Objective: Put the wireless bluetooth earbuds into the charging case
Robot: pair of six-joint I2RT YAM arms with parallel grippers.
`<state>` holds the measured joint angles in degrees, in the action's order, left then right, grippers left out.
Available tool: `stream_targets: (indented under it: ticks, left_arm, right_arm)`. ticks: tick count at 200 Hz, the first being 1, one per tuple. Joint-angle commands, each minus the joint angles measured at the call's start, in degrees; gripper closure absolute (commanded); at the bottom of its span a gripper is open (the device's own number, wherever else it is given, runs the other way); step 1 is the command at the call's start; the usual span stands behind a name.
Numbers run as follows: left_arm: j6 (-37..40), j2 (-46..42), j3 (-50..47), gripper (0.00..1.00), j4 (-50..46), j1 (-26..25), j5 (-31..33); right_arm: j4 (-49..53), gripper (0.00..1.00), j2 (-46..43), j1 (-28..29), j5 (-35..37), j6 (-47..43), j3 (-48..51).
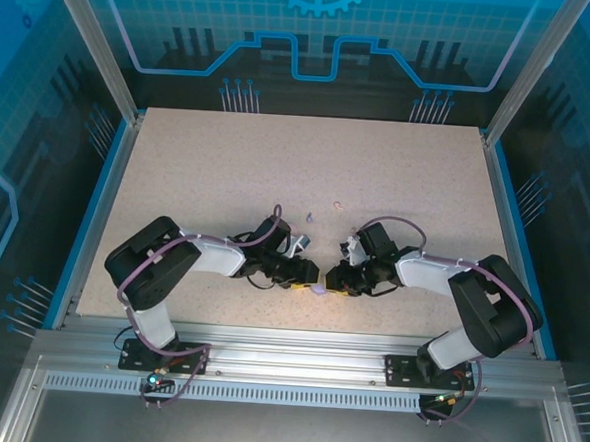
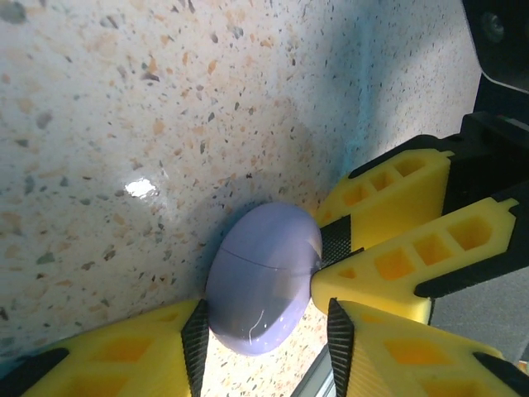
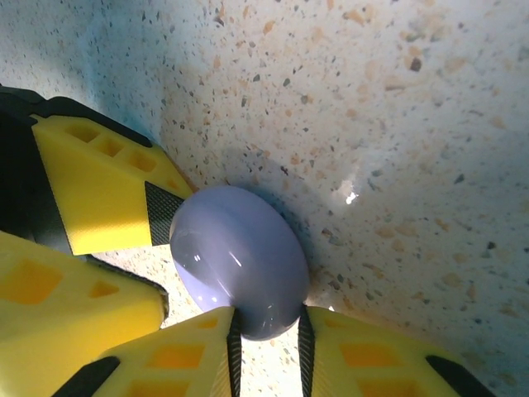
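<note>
Two claws are at one glossy lilac rounded plastic charging case (image 2: 264, 273): it sits between the left claw's (image 2: 263, 335) fingers, its edge pinched between the right claw's (image 3: 266, 343) pads.

At six o'clock the left gripper (image 2: 264, 322) straddles the lilac case (image 2: 263, 285); the right gripper (image 2: 324, 260) touches its edge from three o'clock.

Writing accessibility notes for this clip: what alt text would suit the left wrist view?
A closed lavender charging case lies on the speckled table, between the yellow fingers of the left end effector at the bottom edge. Fingertips of the right end effector meet its right rim.
</note>
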<state>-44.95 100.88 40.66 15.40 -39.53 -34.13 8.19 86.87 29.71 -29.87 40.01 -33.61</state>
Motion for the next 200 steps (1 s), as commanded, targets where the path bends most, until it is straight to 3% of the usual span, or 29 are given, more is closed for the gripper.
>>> stream_targets:
  ticks: [1,123,168,200]
  left_arm:
    - [-0.8,2.7,-0.6,0.58,2.3,-1.7,-2.6]
    - [-2.5,2.5,-0.6,0.63,5.8,-2.5,-4.1]
    - [-3.0,2.5,-0.7,0.57,7.1,-2.7,-5.0]
    - [-2.2,3.1,0.1,0.60,5.5,-3.1,-4.8]
  right_arm:
    - [3.2,0.76,2.3,1.3,5.3,-1.4,-0.1]
    - [5.5,0.76,2.7,1.3,6.8,-3.2,-1.6]
    - [5.3,0.76,1.9,1.3,6.8,-3.2,-1.3]
    - [5.7,0.76,1.1,1.4,7.0,-3.3,-1.3]
